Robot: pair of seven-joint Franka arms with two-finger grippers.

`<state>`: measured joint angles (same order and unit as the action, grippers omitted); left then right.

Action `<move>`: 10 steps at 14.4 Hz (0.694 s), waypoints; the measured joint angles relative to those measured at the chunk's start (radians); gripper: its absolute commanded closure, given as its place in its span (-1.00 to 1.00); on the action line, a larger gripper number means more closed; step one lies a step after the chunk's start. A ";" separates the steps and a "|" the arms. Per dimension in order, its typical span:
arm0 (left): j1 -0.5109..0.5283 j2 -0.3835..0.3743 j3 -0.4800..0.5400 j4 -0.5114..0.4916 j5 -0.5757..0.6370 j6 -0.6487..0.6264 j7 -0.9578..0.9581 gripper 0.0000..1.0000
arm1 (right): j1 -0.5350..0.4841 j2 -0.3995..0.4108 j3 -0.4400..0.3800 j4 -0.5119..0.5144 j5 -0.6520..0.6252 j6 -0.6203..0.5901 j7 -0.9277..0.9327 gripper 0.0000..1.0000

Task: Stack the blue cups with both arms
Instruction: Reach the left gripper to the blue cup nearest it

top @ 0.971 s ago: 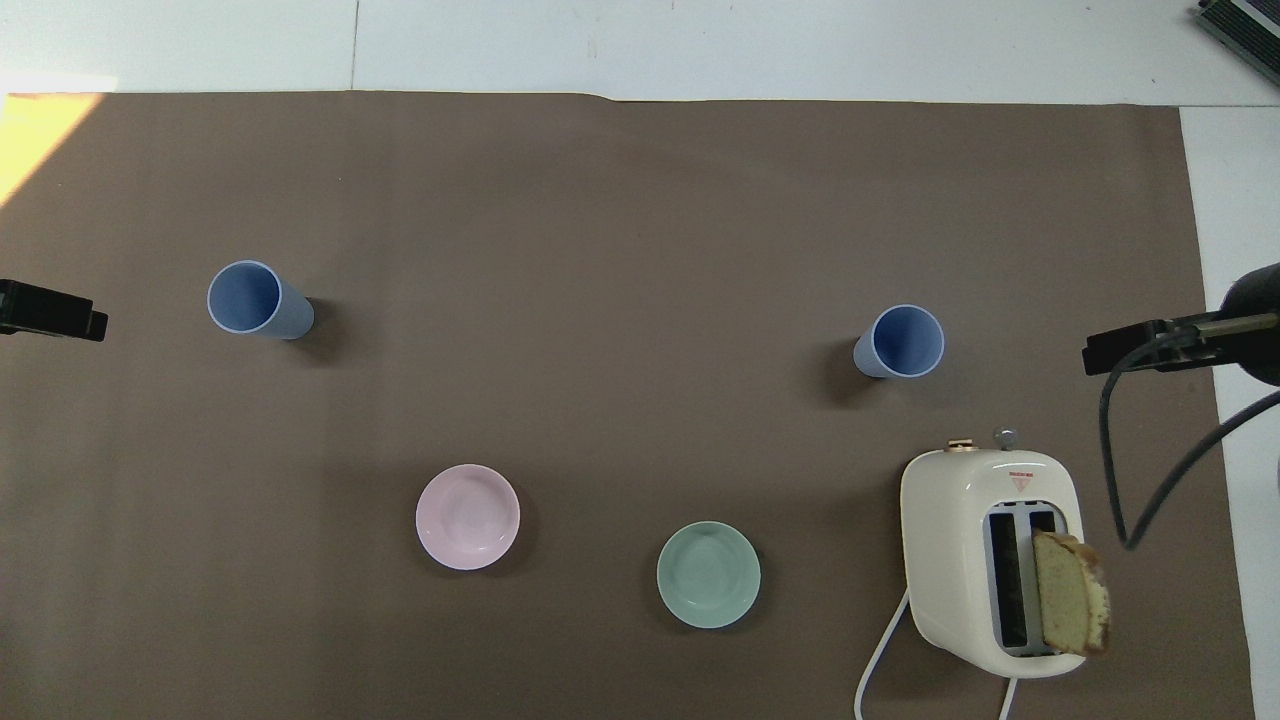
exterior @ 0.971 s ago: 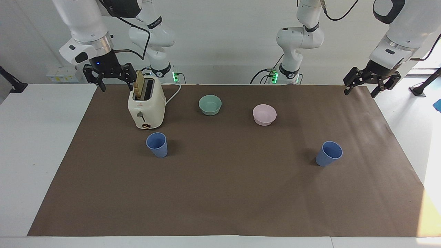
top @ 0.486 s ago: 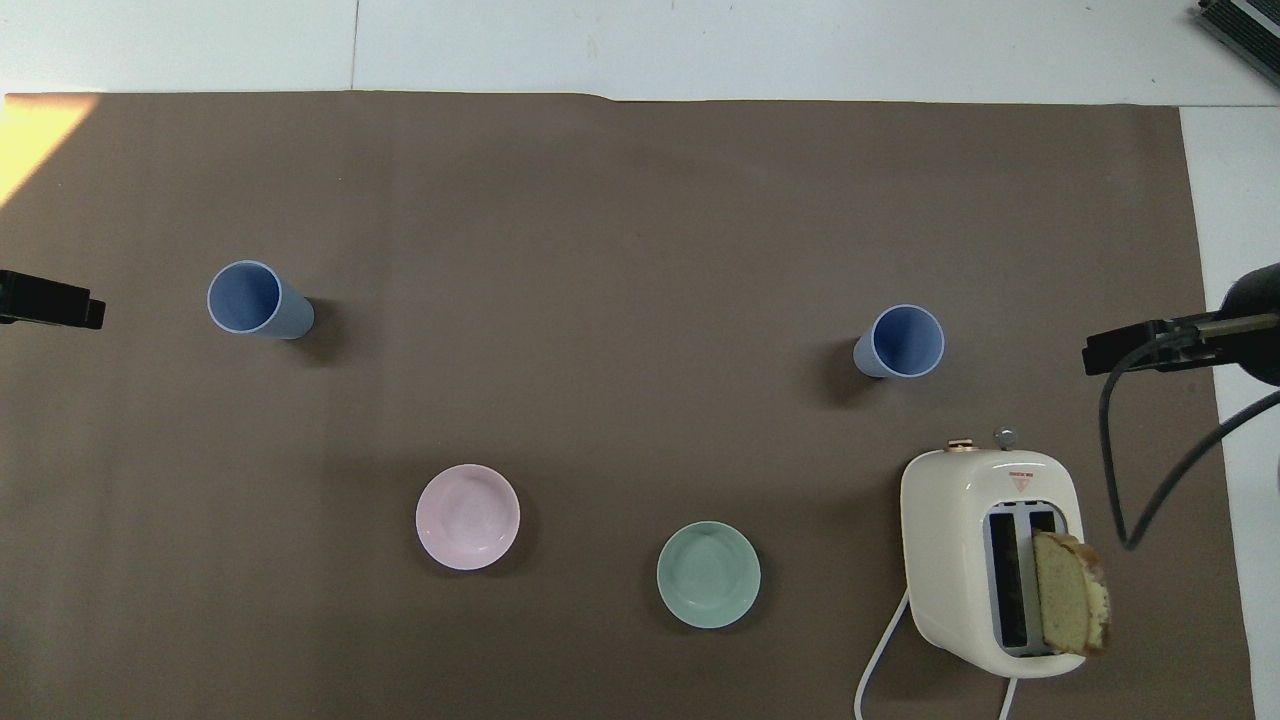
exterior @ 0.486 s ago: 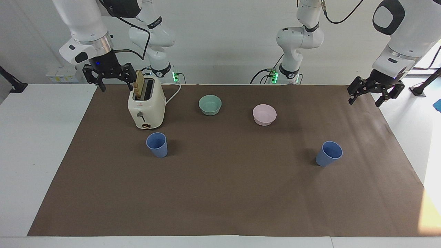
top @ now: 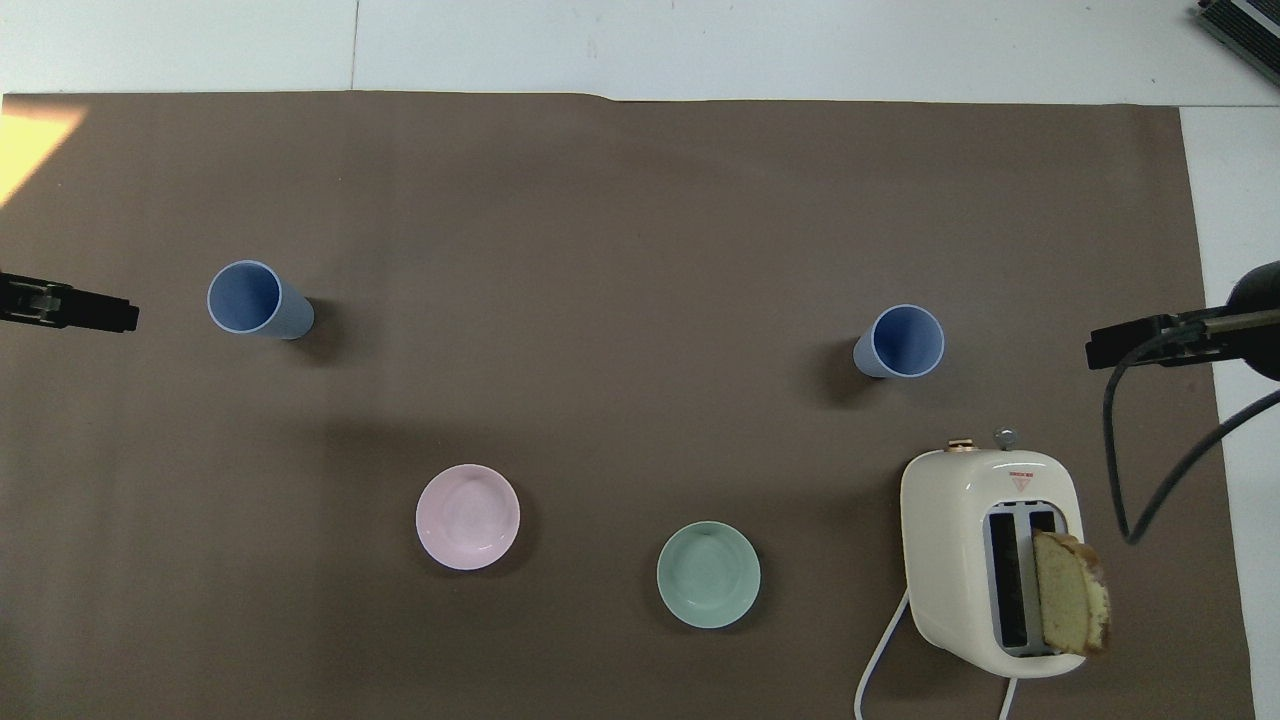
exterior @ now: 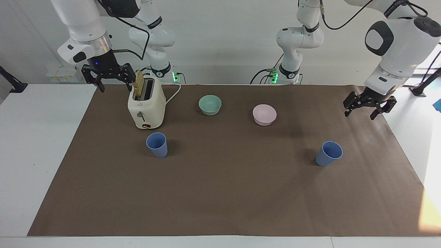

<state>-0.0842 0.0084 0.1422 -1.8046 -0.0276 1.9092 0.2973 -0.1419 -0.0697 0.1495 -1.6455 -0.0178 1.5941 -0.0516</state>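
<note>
Two blue cups stand upright and apart on the brown mat. One cup is toward the left arm's end, the other cup toward the right arm's end, just farther from the robots than the toaster. My left gripper hangs open and empty over the mat's edge, beside and above its cup. My right gripper is open and empty in the air next to the toaster's top, at the mat's edge.
A cream toaster with a bread slice sticking up stands near the right arm. A mint-green bowl and a pale pink bowl sit between the arms' bases and the cups.
My left gripper has come down and in from the table's end toward its cup. The right arm has hardly moved. Cups and bowls are where they were.
</note>
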 measured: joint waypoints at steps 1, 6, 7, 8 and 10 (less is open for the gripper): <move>0.000 0.008 0.000 -0.014 0.000 0.024 0.001 -1.00 | 0.000 0.000 0.000 0.000 0.000 0.000 0.000 -1.00; 0.000 0.066 -0.001 -0.057 0.000 0.127 0.002 -1.00 | 0.000 0.000 0.000 0.000 0.000 0.000 0.000 -1.00; 0.000 0.080 -0.001 -0.061 -0.004 0.144 0.002 -1.00 | 0.000 0.000 0.000 0.000 0.000 0.000 0.000 -1.00; 0.000 0.097 -0.001 -0.063 -0.019 0.162 0.002 -1.00 | 0.000 0.000 0.000 0.000 0.000 0.000 0.000 -1.00; 0.000 0.133 -0.002 -0.065 -0.062 0.209 0.002 -1.00 | 0.000 0.000 0.000 0.000 0.000 0.010 0.000 -1.00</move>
<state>-0.0842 0.1415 0.1399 -1.8700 -0.0898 2.1184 0.2989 -0.1419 -0.0697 0.1495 -1.6457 -0.0176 1.6039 -0.0516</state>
